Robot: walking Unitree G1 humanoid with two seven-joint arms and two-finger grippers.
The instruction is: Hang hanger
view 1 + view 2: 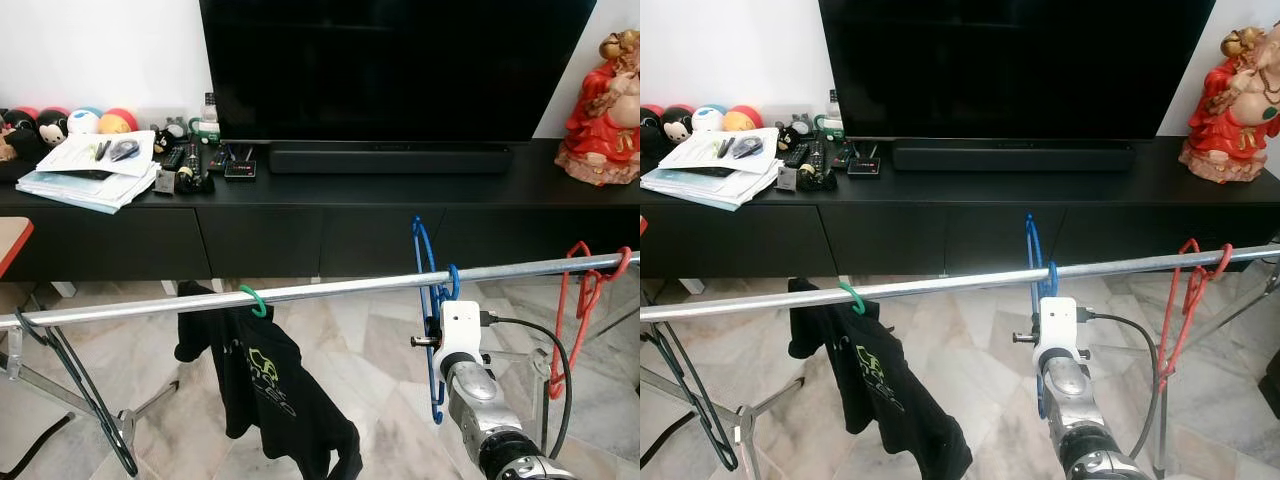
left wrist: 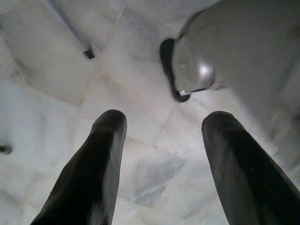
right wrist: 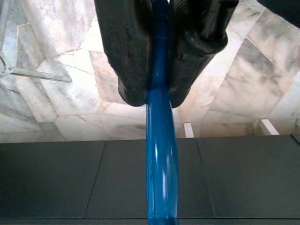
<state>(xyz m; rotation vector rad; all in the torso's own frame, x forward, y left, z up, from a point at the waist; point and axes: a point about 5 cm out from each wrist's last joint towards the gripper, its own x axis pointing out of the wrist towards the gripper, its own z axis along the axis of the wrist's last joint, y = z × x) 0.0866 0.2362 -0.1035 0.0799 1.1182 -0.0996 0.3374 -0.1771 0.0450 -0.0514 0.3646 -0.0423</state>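
A: Where do we locate the blue hanger (image 1: pixel 430 300)?

B: Its hook sits over the metal rail (image 1: pixel 330 289), between the green hanger (image 1: pixel 255 300) carrying a black shirt (image 1: pixel 265 390) and the red hanger (image 1: pixel 580 300).

A: Gripper status?

B: We see the right gripper (image 3: pixel 157 96) pinching the blue hanger; the left gripper (image 2: pixel 161 140) hangs spread above the marble floor (image 2: pixel 56 70).

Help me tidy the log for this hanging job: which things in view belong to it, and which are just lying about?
Belongs to the job:
- blue hanger, clamped in the right gripper, hook over the rail
- metal rail

Just lying about:
- red hanger
- black T-shirt on a green hanger
- TV
- papers
- red figurine
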